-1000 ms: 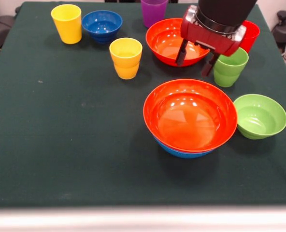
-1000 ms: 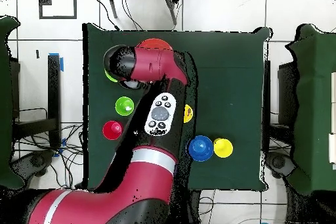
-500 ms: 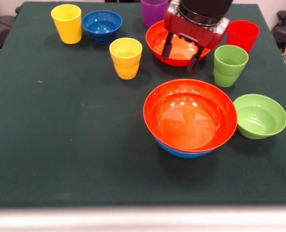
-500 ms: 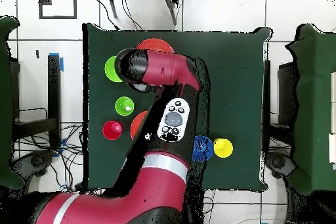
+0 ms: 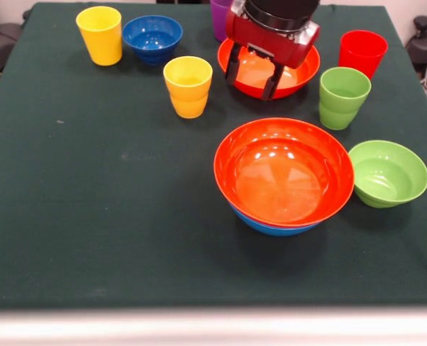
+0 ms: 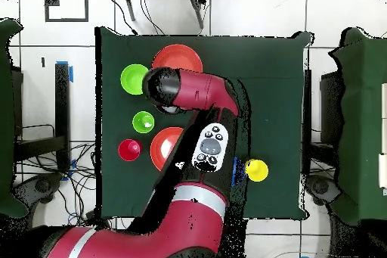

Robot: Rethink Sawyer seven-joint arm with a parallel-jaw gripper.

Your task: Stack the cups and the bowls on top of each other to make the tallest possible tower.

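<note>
My gripper [image 5: 252, 75] is open and empty. It hangs over the far orange-red bowl [image 5: 297, 75], with both fingertips above the bowl's left half. A second orange-red bowl [image 5: 283, 169] sits nested in the light blue bowl [image 5: 271, 228] at the near middle. The yellow-orange cup [image 5: 188, 86] stands upright left of the gripper in the front view. The red cup [image 5: 362, 52] and lime green cup [image 5: 343, 97] stand right of it in that view. The purple cup [image 5: 219, 16] is partly hidden behind the gripper. In the overhead view the arm [image 6: 193, 92] covers the yellow-orange cup.
The yellow cup [image 5: 99, 34] and the small dark blue bowl [image 5: 153, 37] stand at the far left. The small lime green bowl [image 5: 386, 173] sits right of the nested bowls. The dark green cloth [image 5: 91, 202] covers the table.
My gripper has moved left in the front view, from beside the lime green and red cups to over the far orange-red bowl. It has stayed open. No cup or bowl has moved.
</note>
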